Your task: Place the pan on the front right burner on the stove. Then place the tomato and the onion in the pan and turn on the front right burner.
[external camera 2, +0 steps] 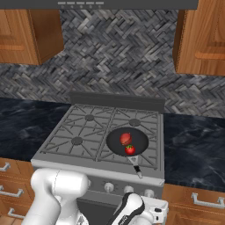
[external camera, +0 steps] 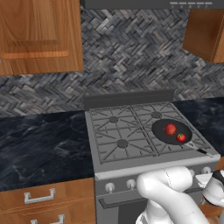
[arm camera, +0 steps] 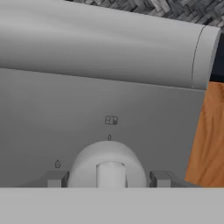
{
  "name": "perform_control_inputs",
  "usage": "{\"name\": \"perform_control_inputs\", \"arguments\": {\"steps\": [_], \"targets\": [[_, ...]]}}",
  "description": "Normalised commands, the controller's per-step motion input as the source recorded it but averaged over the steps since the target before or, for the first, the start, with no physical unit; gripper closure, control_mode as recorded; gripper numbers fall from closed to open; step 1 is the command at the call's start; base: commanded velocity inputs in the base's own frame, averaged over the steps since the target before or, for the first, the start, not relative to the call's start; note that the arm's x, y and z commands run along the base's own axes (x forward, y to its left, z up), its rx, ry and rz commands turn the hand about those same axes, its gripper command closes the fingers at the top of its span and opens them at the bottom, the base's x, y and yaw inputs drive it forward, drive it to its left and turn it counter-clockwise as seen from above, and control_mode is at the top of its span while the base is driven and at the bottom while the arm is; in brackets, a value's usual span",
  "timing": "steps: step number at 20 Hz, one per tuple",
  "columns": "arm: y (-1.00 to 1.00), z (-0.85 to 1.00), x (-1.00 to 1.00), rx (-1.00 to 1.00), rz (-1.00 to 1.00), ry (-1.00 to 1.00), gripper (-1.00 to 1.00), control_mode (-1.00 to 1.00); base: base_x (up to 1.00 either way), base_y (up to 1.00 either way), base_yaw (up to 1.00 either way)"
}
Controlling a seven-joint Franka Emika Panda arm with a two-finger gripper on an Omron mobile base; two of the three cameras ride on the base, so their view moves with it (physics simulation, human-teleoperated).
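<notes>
We see the pan [external camera: 171, 131] sitting flat on the grate over the front right burner of the stove [external camera: 105, 168], its round dark body near the right front corner of the cooktop. Its thin handle [external camera 2: 136, 167] is its long axis, running from the pan's near rim toward the stove's front edge and a little to the right, with its tip reaching out over that edge. Inside the pan lie the onion [external camera: 170, 128], the duller red ball, on the far side, and the tomato [external camera: 181, 137], bright red with a green top, on the side nearer the handle; the two are just beside each other. In the hand view we look straight at the stove's grey front panel, where a white knob [arm camera: 109, 168] stands between the two grey finger tips [arm camera: 56, 178], one tip on each side of it. The tips sit spread apart at the knob's flanks, but we cannot tell whether they press on it or stand clear. The pan lies above and behind the claw [arm camera: 109, 179], up on the cooktop, while the claw is low at the knob row below the front edge.
</notes>
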Motion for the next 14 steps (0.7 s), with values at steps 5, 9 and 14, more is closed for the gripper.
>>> {"name": "perform_control_inputs", "arguments": {"steps": [5,9,14], "targets": [[0.0,-0.02,0.0,-0.21,0.0,0.0,1.0,-1.0,0.0,0.0,0.0],[-0.06,-0.04,0.0,-0.22,-0.01,0.0,1.0,-1.0,0.0,0.0,0.0],[-0.11,-0.05,0.0,-0.23,-0.04,0.01,1.0,-1.0,0.0,0.0,0.0]]}}
